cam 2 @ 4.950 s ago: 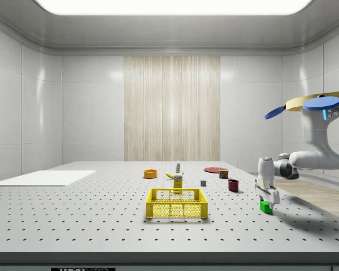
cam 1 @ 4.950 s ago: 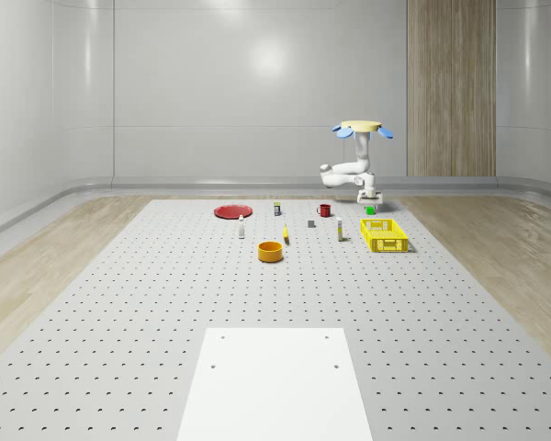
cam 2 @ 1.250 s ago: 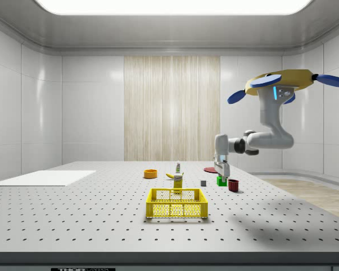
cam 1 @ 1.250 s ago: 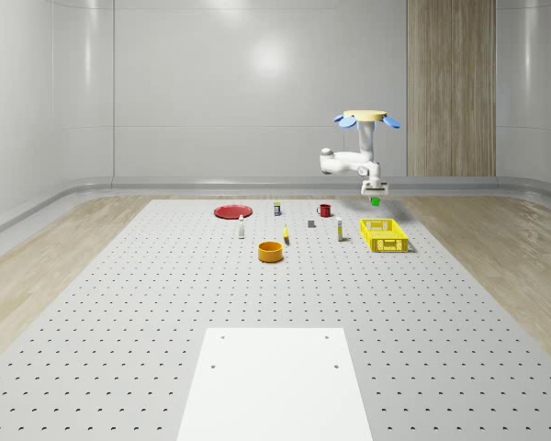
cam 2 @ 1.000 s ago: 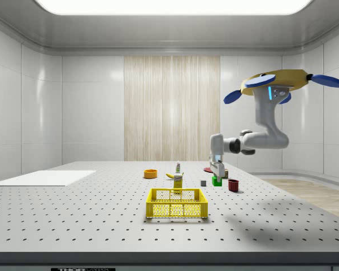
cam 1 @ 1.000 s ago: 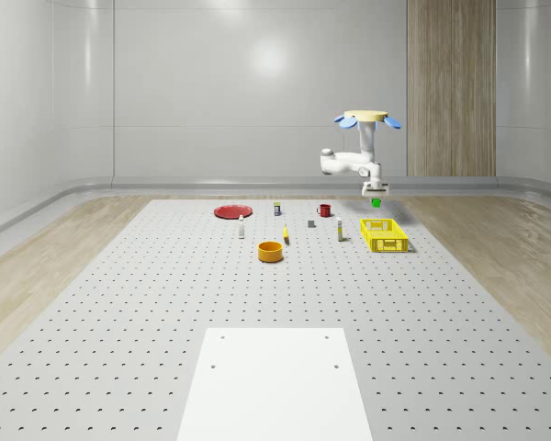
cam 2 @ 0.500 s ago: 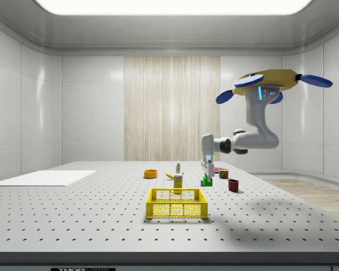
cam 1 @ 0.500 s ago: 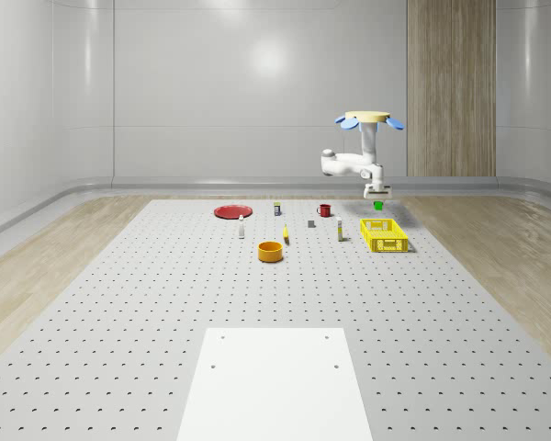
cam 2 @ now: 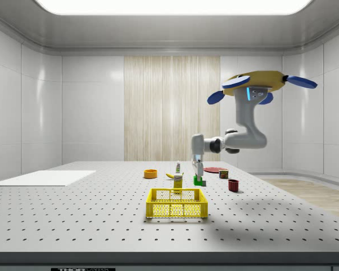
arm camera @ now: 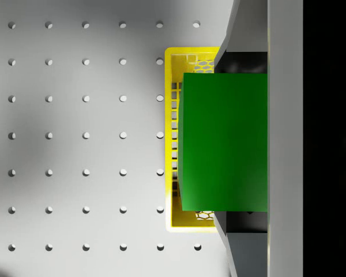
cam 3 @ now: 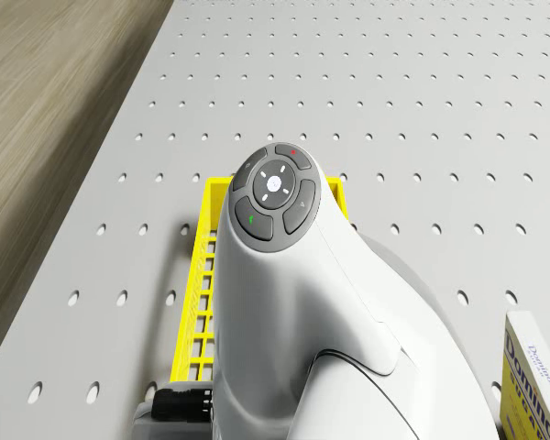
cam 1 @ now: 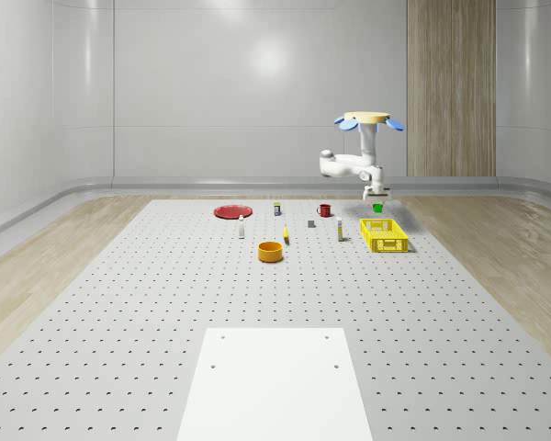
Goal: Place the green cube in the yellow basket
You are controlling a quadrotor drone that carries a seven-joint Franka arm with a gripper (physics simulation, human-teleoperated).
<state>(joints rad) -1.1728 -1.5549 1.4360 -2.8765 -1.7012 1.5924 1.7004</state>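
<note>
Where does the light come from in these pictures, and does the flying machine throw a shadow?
Side view: a bright ceiling panel lights the room; a soft dark patch lies on the table under the drone. Whole-scene view: glare on the back wall.

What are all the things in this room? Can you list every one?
table: one, grey, with holes
white mat: one, table's near end
yellow basket: one, whole-scene view's right
green cube: one, held above the basket
orange bowl: one, mid-table
red plate: one, far end
red mug: one, far end
can: one, between plate and mug
grey cube: one, near the mug
small bottle: one, whitish, near the plate
yellow thing: one, small, behind the bowl
box: one, yellow and white, beside the basket
drone: hovers by the basket's far end
gripper: shut on the cube
</note>
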